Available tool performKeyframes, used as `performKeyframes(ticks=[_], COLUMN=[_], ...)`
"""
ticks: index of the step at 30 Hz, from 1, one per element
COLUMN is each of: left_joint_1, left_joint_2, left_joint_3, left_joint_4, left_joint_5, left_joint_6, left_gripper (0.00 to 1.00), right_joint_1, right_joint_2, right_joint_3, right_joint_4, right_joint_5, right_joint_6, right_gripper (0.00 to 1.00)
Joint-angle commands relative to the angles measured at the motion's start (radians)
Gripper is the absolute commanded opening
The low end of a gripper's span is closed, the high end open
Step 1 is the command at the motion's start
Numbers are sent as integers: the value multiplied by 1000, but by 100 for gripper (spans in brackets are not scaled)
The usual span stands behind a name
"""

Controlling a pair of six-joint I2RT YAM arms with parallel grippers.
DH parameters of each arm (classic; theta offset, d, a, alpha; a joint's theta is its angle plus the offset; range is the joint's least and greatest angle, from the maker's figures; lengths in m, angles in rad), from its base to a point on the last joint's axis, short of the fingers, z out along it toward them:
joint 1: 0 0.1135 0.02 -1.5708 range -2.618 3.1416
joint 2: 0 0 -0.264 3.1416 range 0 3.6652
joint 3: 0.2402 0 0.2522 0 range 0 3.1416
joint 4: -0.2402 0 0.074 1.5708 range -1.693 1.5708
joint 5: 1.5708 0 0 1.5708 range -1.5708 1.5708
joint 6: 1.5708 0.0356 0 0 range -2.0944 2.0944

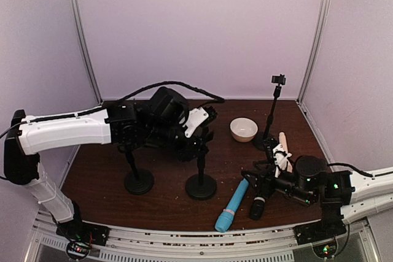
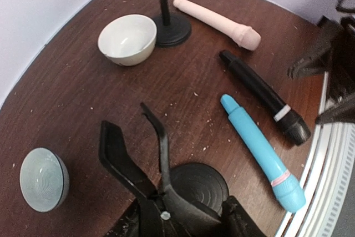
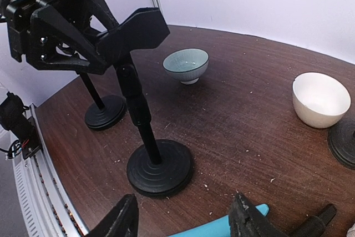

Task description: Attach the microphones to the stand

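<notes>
Your right hand (image 3: 186, 217), fingers apart, hangs just over the blue microphone (image 1: 232, 207). Its long axis slants near-left to far-right.

Light blue microphone (image 3: 222, 229) cut by bottom edge, stand base (image 3: 345, 144) cropped right

Dark wooden table (image 1: 166, 205) within pale lilac walls (image 1: 202, 29)

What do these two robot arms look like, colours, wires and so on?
Both the left arm and the right arm have white shells with black joints and black angular jaws. A black cable loops over the left arm; small green lights glow on the right arm's wrist.
</notes>
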Motion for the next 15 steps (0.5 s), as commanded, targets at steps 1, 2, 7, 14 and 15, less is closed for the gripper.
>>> performKeyframes(ticks=[1, 2, 7, 14, 15], left_joint_1=[82, 83, 83, 83, 83], left_joint_2=[-30, -28, -17, -96, -110], left_joint_3=[30, 31, 26, -49, -49], left_joint_4=[-62, -69, -110, -35, -31], left_joint_5=[324, 340, 404, 221, 206], left_joint_6=[335, 372, 483, 476, 471], left_gripper=[43, 44, 55, 80, 82], right_joint_1=[-2, -2, -3, -2, -2], right_joint_2=[-11, -12, -23, -37, -37], right_joint_3=[-25, -27, -39, -33, -22], right_joint_4=[16, 16, -4, -43, -65], right_joint_5=[-2, -5, -20, -25, -28], right_joint_6=[16, 14, 14, 11, 13], right_gripper=[57, 57, 57, 58, 58])
